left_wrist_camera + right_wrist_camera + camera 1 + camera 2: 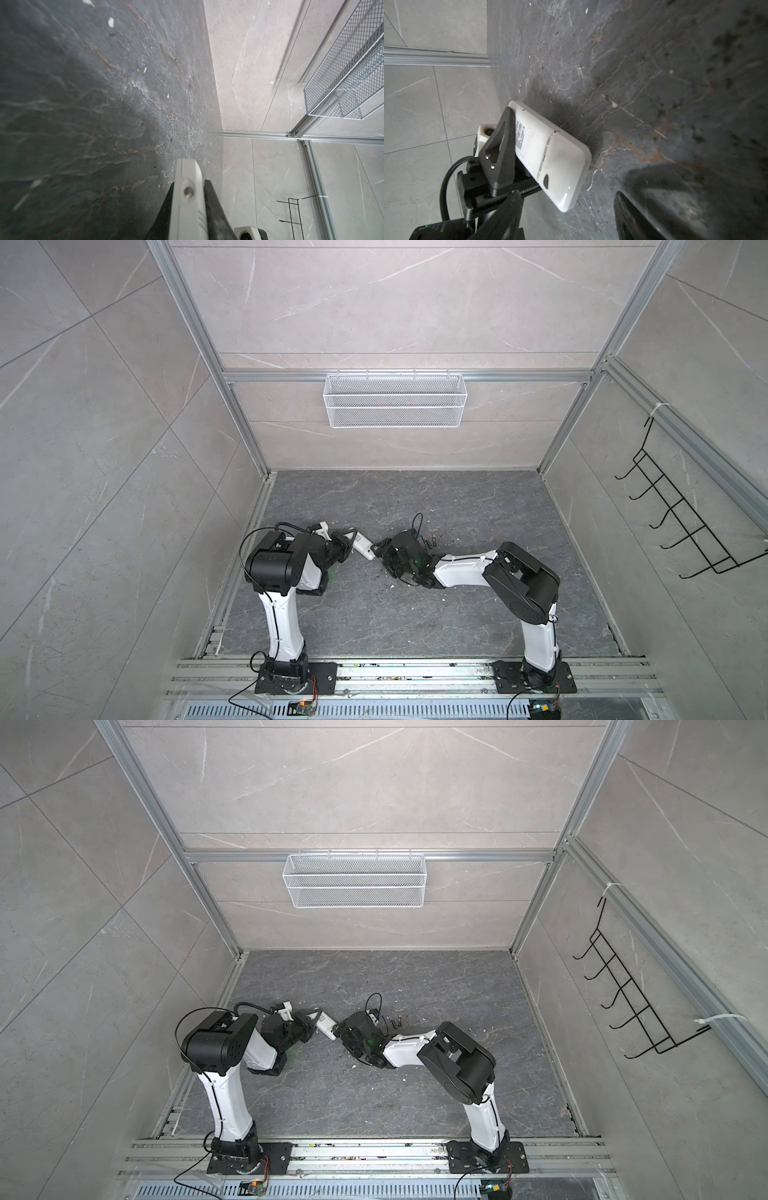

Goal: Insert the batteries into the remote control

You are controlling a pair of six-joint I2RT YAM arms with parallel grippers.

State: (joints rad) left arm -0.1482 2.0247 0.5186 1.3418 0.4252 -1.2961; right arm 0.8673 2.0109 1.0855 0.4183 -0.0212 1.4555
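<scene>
Remote control (550, 153) shows its back — white, smudged

No text can be read. The remote control (363, 547), just left of centre in both top views, bears a block of small dark print (520, 135) on its white back, too fine to make out.

Soft, even light keeps both top views sharp; the floor (716, 104) beside the right claw (380, 558) blurs dark in its wrist view.

Remote (552, 158) in L jaws
</scene>
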